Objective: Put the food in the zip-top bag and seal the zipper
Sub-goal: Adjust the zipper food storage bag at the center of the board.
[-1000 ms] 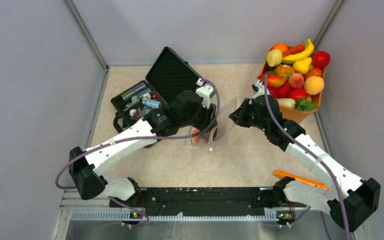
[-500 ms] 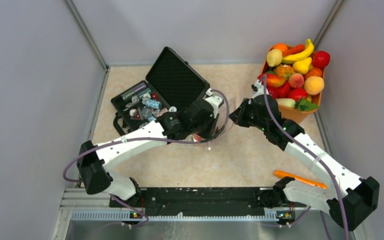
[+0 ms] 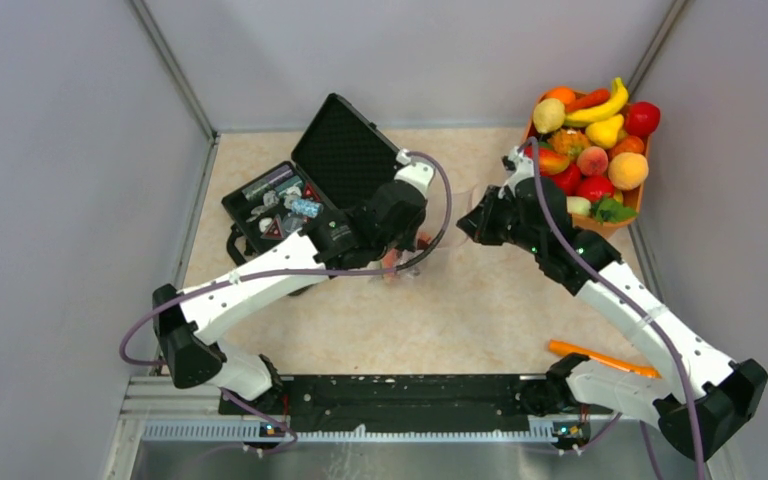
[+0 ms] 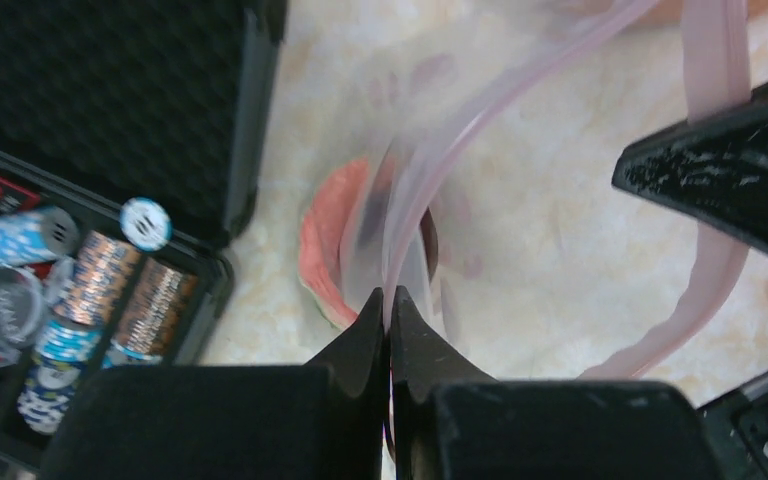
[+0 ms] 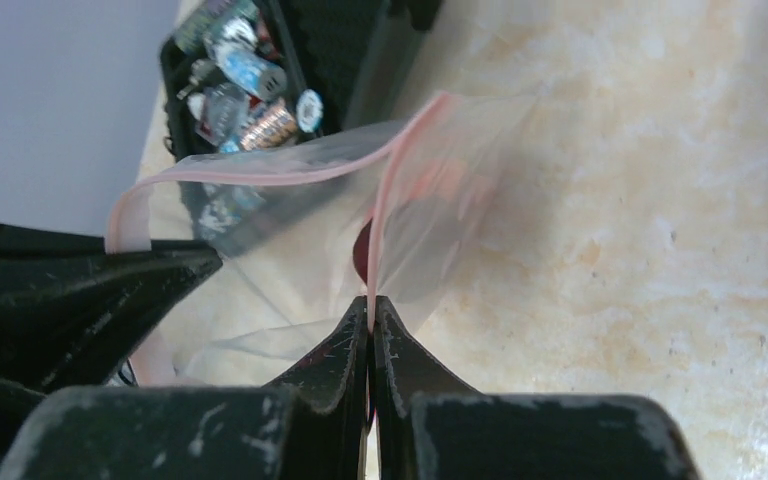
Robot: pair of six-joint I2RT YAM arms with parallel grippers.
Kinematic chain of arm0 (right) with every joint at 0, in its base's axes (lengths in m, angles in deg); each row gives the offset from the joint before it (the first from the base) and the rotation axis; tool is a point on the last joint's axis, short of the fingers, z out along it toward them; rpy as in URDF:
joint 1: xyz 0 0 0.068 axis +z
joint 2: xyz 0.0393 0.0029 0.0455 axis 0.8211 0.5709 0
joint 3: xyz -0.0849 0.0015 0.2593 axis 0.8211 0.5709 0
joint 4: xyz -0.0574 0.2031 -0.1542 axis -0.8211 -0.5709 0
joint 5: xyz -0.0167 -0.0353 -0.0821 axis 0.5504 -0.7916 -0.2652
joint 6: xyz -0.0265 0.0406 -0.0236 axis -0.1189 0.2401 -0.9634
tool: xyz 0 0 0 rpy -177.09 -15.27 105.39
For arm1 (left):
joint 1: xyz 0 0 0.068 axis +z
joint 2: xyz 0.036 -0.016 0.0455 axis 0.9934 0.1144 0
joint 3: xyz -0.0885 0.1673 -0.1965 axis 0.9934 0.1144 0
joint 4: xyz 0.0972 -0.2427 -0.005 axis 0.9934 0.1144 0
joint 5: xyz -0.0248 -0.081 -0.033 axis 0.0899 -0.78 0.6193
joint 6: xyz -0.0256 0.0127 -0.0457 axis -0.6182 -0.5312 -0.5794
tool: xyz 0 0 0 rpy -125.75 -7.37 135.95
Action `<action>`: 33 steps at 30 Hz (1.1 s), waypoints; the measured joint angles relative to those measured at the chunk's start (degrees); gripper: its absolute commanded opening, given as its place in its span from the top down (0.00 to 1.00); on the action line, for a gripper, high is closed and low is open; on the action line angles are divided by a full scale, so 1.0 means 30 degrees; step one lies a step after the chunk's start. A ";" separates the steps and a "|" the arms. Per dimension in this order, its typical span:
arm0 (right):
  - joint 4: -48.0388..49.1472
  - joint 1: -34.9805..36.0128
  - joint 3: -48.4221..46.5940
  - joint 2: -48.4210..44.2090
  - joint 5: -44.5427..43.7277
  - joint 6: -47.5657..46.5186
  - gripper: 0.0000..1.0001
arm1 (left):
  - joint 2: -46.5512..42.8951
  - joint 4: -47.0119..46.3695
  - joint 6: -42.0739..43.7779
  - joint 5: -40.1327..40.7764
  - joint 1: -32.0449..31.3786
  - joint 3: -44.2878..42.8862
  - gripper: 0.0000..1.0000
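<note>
**Bag pinched at both ends of its mouth, seal not yet pressed**

The pale marbled bench (image 3: 480, 320) carries everything. At its far left stands the open black foam-lined case (image 3: 345, 150), its tray packed with small wrapped items. Its near corner sits close to the bag, so I would keep my left arm from swinging that way. At the far right, the orange box (image 3: 582, 228) holds the heap of glossy plastic toy fruits and vegetables (image 3: 595, 135), well apart from the bag.

Between the arms hangs the clear plastic zip-top bag (image 5: 430, 220). My left end effector (image 4: 388, 310) is clenched on one end of its mouth, and my right end effector (image 5: 370, 310) is clenched on the other. I cannot tell whether the bag's bottom rests on the bench. One peach-red toy piece (image 4: 325, 240) and a dark red-brown one sit inside it.

The thin pink-red press-seal zipper (image 5: 260, 172) gapes, its two halves bowing apart in a loop. I judge this to be the start of sealing. Next I would draw the grips apart until the halves meet, then press along the strip. The slack film could slip or twist.

A slim orange carrot-like stick (image 3: 600, 358) lies by my right arm's base, out of the way.
</note>
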 measured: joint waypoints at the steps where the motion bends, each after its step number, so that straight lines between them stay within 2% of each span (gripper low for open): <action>1: -0.0182 0.0000 -0.0597 0.0000 0.0117 -0.0248 1.00 | 0.0022 0.0415 0.0262 0.0510 0.0000 -0.1078 1.00; 7: -0.0503 -0.0015 -0.2324 0.0561 -0.0248 -0.1362 1.00 | 0.0124 0.1617 0.1275 0.1617 0.0000 -0.4969 1.00; 14: -0.0801 -0.0051 -0.1625 0.2084 -0.0313 -0.1596 1.00 | 0.0597 0.2616 0.1450 0.0918 0.0000 -0.4233 1.00; 16: -0.1107 -0.0197 -0.1450 0.2084 -0.0401 -0.1734 0.92 | 0.0896 0.2674 0.1282 0.0503 0.0000 -0.3555 1.00; 17: -0.1246 -0.0372 -0.1435 0.2084 -0.0430 -0.1836 0.84 | 0.1020 0.2674 0.1158 0.0335 0.0000 -0.3257 1.00; 18: -0.1333 -0.0510 -0.1435 0.2084 -0.0444 -0.1902 0.70 | 0.1158 0.2667 0.1071 0.0175 0.0000 -0.3031 1.00; 20: -0.1566 -0.0874 -0.1443 0.2084 -0.0488 -0.2229 0.62 | 0.1537 0.2637 0.0780 -0.0168 0.0000 -0.2637 1.00; 21: -0.1654 -0.0940 -0.1450 0.2084 -0.0532 -0.2295 0.53 | 0.1690 0.2623 0.0634 -0.0277 0.0000 -0.2535 1.00; 23: -0.1909 -0.1035 -0.1479 0.2062 -0.0517 -0.2645 0.41 | 0.2004 0.2594 0.0415 -0.0350 0.0000 -0.2419 1.00; 25: -0.2040 -0.1035 -0.1494 0.1916 -0.0481 -0.2776 0.37 | 0.2157 0.2492 0.0226 -0.0372 0.0000 -0.2324 1.00; 33: -0.2310 -0.1049 -0.1887 -0.0772 -0.1392 -0.2885 0.32 | 0.2171 0.1362 -0.0073 -0.0947 0.0007 -0.1566 1.00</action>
